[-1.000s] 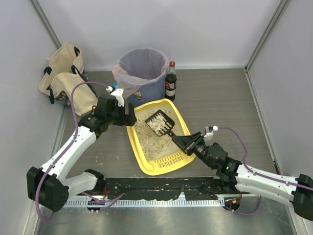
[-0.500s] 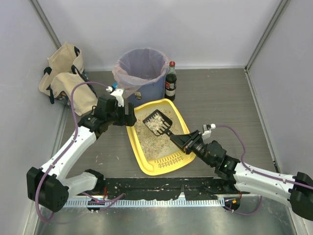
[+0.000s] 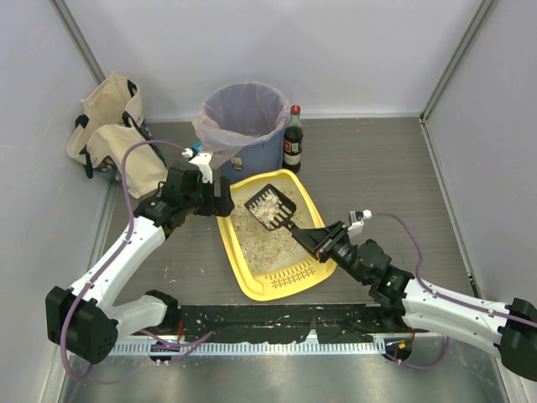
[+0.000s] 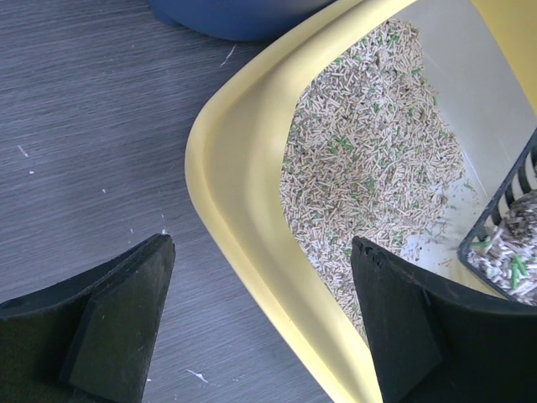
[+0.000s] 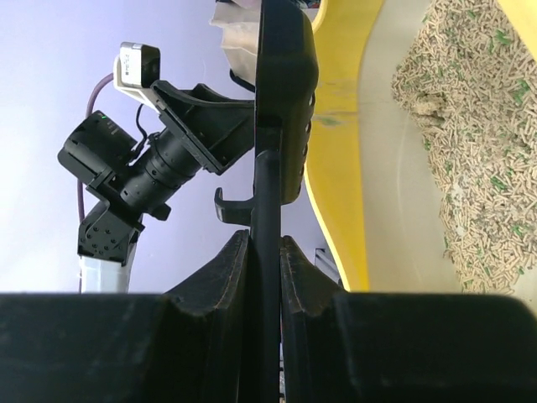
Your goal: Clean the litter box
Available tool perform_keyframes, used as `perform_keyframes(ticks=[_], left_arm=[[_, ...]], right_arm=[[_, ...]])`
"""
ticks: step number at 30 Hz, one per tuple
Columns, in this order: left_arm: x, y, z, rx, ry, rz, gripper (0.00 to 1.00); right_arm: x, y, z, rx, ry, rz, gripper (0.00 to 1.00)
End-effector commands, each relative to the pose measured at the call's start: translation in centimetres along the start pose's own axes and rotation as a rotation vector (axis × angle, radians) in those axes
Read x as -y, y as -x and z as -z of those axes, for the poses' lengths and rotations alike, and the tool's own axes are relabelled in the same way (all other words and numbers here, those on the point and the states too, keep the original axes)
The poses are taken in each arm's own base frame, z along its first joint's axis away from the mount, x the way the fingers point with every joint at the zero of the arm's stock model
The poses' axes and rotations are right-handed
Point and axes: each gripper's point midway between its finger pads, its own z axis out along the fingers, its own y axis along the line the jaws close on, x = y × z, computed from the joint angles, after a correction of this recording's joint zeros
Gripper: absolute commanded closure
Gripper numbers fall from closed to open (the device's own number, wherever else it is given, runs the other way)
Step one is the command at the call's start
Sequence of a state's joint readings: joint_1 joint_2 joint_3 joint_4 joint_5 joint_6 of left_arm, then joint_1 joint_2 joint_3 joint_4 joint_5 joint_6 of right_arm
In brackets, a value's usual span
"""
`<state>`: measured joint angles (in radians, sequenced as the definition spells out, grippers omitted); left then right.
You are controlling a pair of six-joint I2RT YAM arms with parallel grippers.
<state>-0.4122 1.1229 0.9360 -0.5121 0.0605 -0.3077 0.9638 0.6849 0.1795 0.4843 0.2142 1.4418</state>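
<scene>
I note my right arm held up, its right gripper point(image 3: 309, 238) clamped on the black scoop point(image 3: 271, 207), loaded. Left gripper point(image 3: 223, 200) hangs, jaws wide, over the rim of the yellow litter box point(image 3: 252, 287), mid-table, which holds beige pellets.

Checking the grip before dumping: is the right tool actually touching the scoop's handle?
Touching. The right wrist view shows the right tool with its fingers pressed against both sides of the black scoop handle, with no gap.
</scene>
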Motion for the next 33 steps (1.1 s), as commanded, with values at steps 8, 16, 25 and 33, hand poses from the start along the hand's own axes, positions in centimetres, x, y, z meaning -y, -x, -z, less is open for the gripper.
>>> perform_keyframes(ticks=[8, 16, 25, 33], left_arm=[[0.3, 1.4, 0.4, 0.060, -0.010, -0.010, 0.10], [0.0, 1.8, 0.6, 0.057, 0.009, -0.052, 0.09], [0.2, 1.6, 0.9, 0.056, -0.007, -0.057, 0.07], [0.4, 1.3, 0.7, 0.042, -0.020, -0.054, 0.06]], right_arm=[[-3.0, 1.2, 0.1, 0.056, 0.128, -0.048, 0.99], [-2.3, 1.9, 0.6, 0.086, 0.117, -0.055, 0.98], [-2.0, 0.7, -0.2, 0.024, 0.036, 0.022, 0.99], [-1.4, -0.5, -1.1, -0.029, 0.004, -0.002, 0.99]])
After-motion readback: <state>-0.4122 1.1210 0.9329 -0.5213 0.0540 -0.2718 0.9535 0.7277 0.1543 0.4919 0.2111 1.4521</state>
